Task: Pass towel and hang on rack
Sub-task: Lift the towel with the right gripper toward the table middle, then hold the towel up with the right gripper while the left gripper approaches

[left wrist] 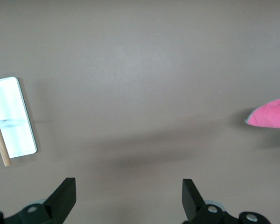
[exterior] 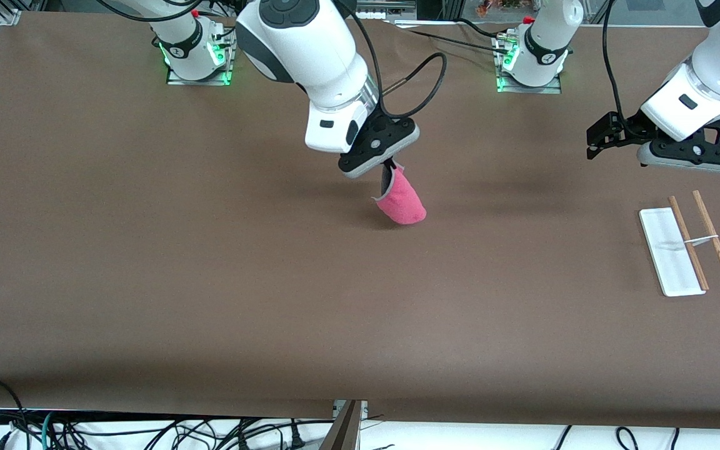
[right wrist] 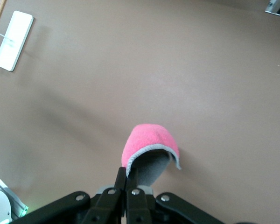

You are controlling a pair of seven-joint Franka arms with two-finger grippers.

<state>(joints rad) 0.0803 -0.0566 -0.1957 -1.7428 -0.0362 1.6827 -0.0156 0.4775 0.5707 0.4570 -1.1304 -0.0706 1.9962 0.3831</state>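
From the front, your right gripper point(exterior: 390, 167) is clenched on the towel point(exterior: 401, 201), which hangs over mid-table with bare brown table point(exterior: 210, 281) all round. Your left gripper point(exterior: 604, 139) waits, released, over bare table beside the rack point(exterior: 685, 249) near the left arm's table edge.

Left wrist: spread fingers point(left wrist: 63, 198), open table between rack point(left wrist: 11, 116) and towel point(left wrist: 270, 114).

Right wrist: fingers point(right wrist: 117, 186) pinch the towel's point(right wrist: 149, 140) grey edging.

Wide bare tabletop point(exterior: 147, 262) along the whole front edge and toward the right arm's end. Mid-tabletop taken up by the towel point(exterior: 401, 201), hanging pinched in the closed right gripper point(exterior: 389, 167). Near the left arm's end, blocked by the rack point(exterior: 685, 250), with the left gripper point(exterior: 604, 140) hovering over bare surface nearby, fingers spread. Clear stretch between towel and rack.
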